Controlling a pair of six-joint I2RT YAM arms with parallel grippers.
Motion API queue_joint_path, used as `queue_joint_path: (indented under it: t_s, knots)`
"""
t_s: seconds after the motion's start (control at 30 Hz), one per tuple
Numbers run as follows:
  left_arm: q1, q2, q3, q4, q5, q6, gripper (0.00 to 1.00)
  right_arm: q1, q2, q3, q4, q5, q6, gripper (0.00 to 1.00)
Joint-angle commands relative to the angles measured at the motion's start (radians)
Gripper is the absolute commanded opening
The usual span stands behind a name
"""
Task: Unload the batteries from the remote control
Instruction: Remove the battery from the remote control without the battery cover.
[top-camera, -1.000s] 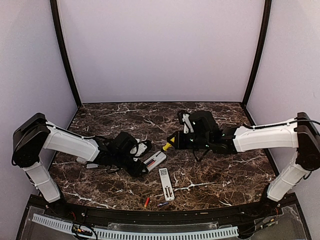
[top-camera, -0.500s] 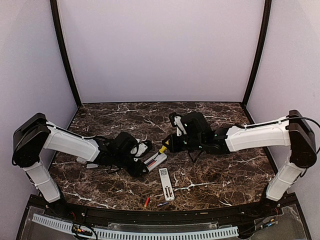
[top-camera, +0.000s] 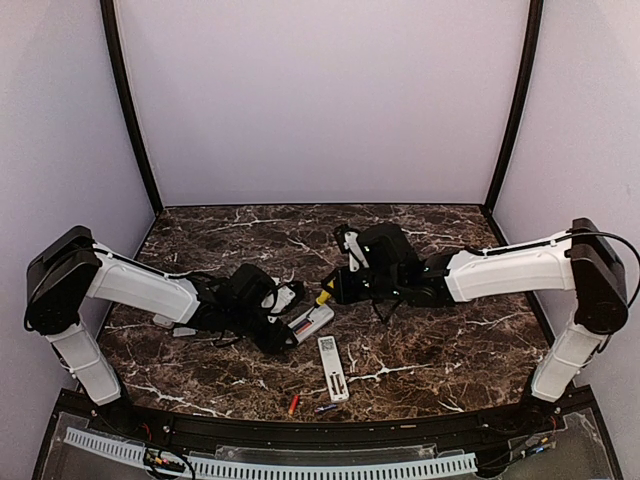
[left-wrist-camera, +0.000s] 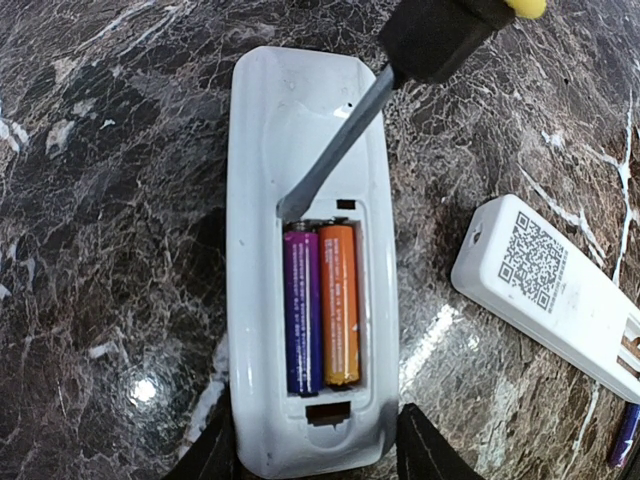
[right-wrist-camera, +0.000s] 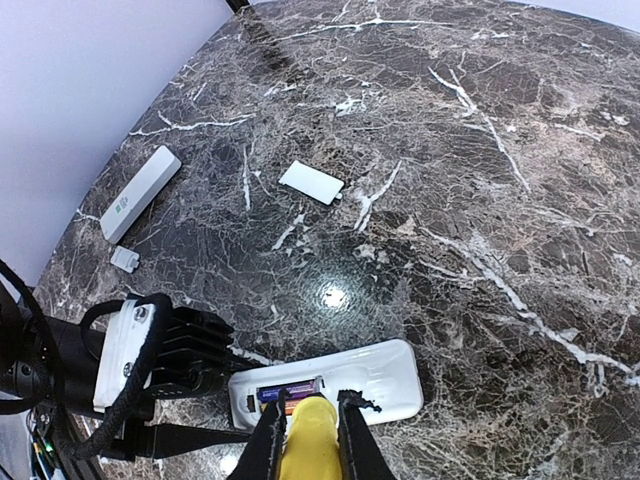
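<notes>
A white remote control (left-wrist-camera: 310, 170) lies back-up on the marble with its battery bay open. Two batteries sit side by side in the bay, a purple one (left-wrist-camera: 302, 310) and an orange one (left-wrist-camera: 339, 305). My left gripper (left-wrist-camera: 315, 455) is shut on the remote's near end, one finger on each side. My right gripper (right-wrist-camera: 308, 408) is shut on the yellow-handled screwdriver (right-wrist-camera: 312, 445). The screwdriver's blade (left-wrist-camera: 335, 150) rests at the far end of the bay, just above the purple battery. From above, both grippers (top-camera: 292, 329) (top-camera: 340, 285) meet over this remote (top-camera: 318, 318).
A second white remote (top-camera: 332, 368) lies just nearer, with a loose orange battery (top-camera: 293, 404) and a blue one (top-camera: 326, 408) by the front edge. A white cover plate (right-wrist-camera: 311, 182), another remote (right-wrist-camera: 140, 192) and a small white piece (right-wrist-camera: 125, 259) lie farther off.
My right arm has swung left and lowered the screwdriver's tip onto the remote's battery bay. The left gripper and the remote have not moved.
</notes>
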Motion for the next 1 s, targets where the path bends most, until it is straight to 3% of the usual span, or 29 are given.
queue_joint_path:
  t_s: [0.0, 0.97]
  knots:
    - [-0.025, 0.04, -0.016, -0.033, 0.031, 0.017, 0.34, 0.009, 0.012, 0.018, -0.008, -0.001, -0.02, 0.0]
    - [-0.027, 0.048, -0.009, -0.038, 0.028, 0.019, 0.33, 0.024, 0.029, 0.029, -0.055, 0.009, -0.043, 0.0]
